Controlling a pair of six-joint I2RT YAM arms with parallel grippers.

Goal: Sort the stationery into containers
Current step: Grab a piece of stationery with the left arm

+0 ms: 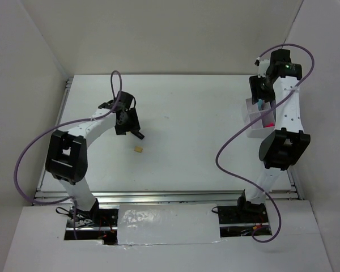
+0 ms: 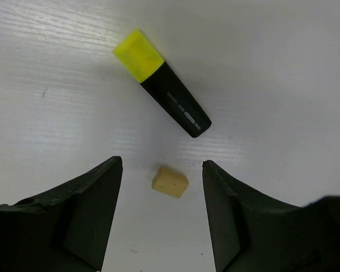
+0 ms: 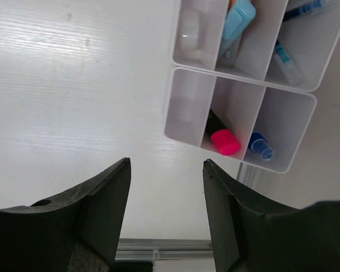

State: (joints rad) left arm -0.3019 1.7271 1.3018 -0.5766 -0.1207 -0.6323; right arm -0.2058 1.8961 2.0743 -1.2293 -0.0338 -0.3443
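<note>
In the left wrist view a yellow highlighter (image 2: 161, 85) with a black body lies slanted on the white table. A tan eraser (image 2: 170, 181) lies just below it, between the tips of my open left gripper (image 2: 161, 163), which touch nothing. From above, the eraser (image 1: 138, 149) sits just in front of the left gripper (image 1: 133, 127). My right gripper (image 3: 166, 163) is open and empty beside the white containers (image 3: 188, 110). These hold a pink highlighter (image 3: 224, 139), a blue-capped bottle (image 3: 260, 146), a light-blue-capped tube (image 3: 238, 20) and a blue pen (image 3: 306, 8).
The containers (image 1: 254, 119) stand at the table's right edge, partly under the right arm. A metal rail (image 1: 158, 195) runs along the near edge. White walls close in the table on the left, right and far sides.
</note>
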